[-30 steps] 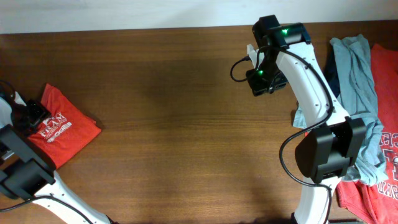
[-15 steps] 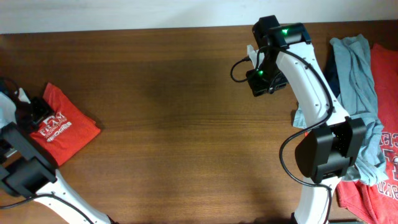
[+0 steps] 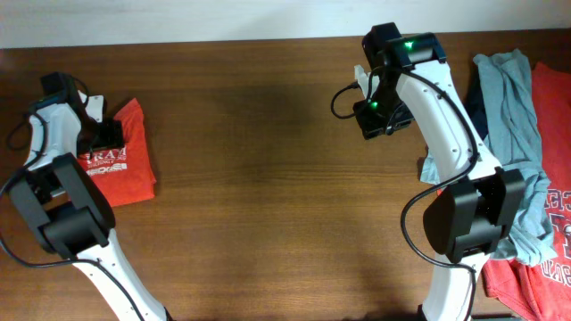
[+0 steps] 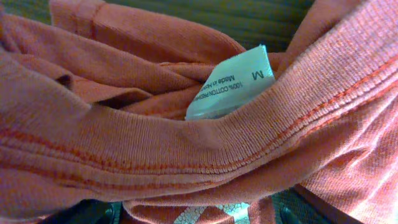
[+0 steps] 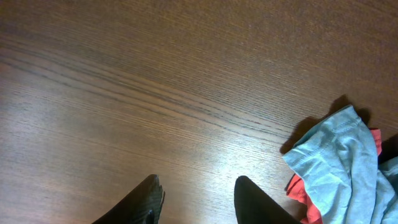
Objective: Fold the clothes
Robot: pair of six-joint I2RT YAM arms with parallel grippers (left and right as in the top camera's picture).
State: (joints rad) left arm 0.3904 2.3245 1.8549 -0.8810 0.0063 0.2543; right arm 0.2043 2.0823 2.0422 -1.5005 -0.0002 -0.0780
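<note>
- Table (image 3: 259, 178): dark wood, bearing every item listed below.
- Far right edge, unfolded:
  - A light grey-blue T-shirt (image 3: 513, 98) is lying crumpled lengthwise.
  - It is overlapping an orange-red T-shirt with white print (image 3: 555, 134).
  - A navy T-shirt (image 3: 479, 100) is peeking out at its left side.
- Folded orange-red T-shirt (image 3: 134, 169), far left edge: it is lying as a compact packet with white print showing, well apart from the unfolded ones.
- Handling, as a judgement:
  - All pieces are reading as light, limp cotton, sagging and bunching wherever unsupported.
  - They are neither fragile nor slippery.
  - The best hold is a pinch on a double-stitched edge (collar (image 4: 186, 149), shoulder seam or hem), not mid-panel.
- Left gripper (image 3: 100, 135): it is sitting over the folded shirt's upper-left part. Collar fabric is filling its wrist view, but it is parted, not pinching cloth.
- Right gripper (image 5: 198, 202): it is hovering over bare wood left of the grey-blue shirt, fingers parted, nothing between them.
- Neck label (image 4: 233, 84): white, marked size M, poking up behind the collar.
</note>
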